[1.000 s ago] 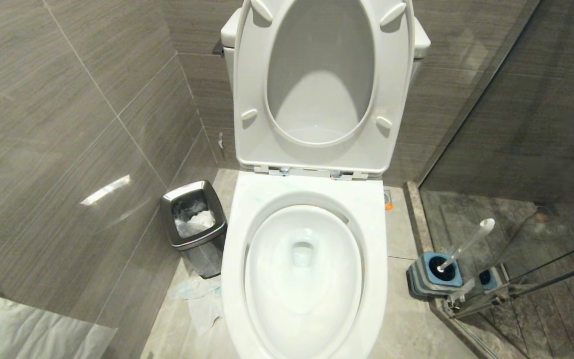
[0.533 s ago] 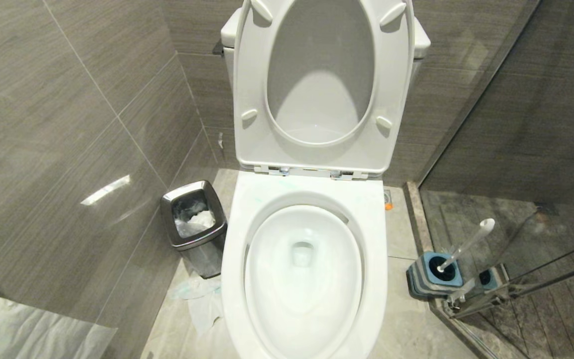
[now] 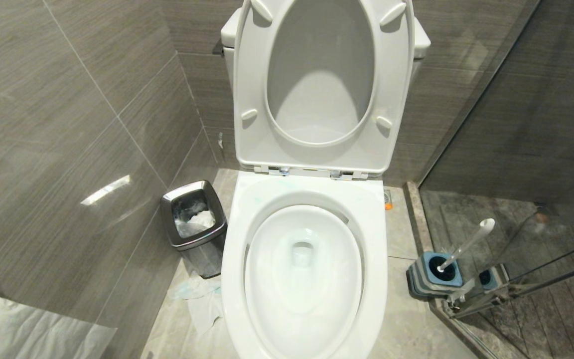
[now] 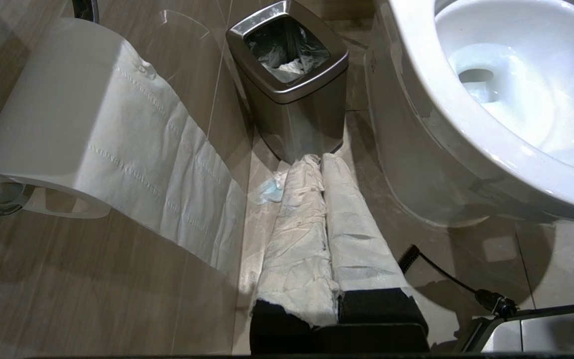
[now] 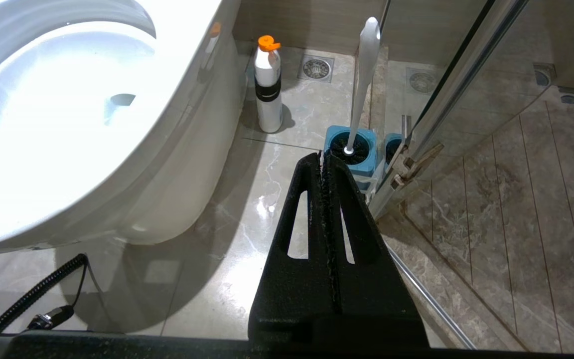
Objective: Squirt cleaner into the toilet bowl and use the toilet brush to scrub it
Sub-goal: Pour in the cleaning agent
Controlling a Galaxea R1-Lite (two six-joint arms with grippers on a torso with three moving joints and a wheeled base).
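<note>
Seat's up on the glossy white ceramic toilet bowl [image 3: 303, 279], slim white toilet brush [image 3: 466, 244] parked in its blue-topped holder [image 3: 434, 275]. Paper-wrapped left gripper [image 4: 319, 162] and black right gripper [image 5: 323, 158] both pressed together, empty, low beside the bowl.

A small bathroom is showing here. A white toilet [image 3: 307, 259] is standing in the middle with its seat [image 3: 317, 89] and lid raised against the tank, and grey tiled walls [image 3: 68, 124] are closing in on the left and far sides. A steel bin [image 3: 195, 224] lined with a bag is sitting on the tiled floor [image 3: 406, 329] just left of the toilet. On the right, a brush [image 3: 466, 244] is leaning in its blue holder [image 3: 434, 274] beside a glass shower screen [image 3: 516, 149]. A paper roll [image 4: 68, 119] is hanging on the left wall, a cleaner bottle [image 5: 268, 85] is standing by the toilet's right side, and a floor drain [image 5: 316, 69] is lying beyond it.
</note>
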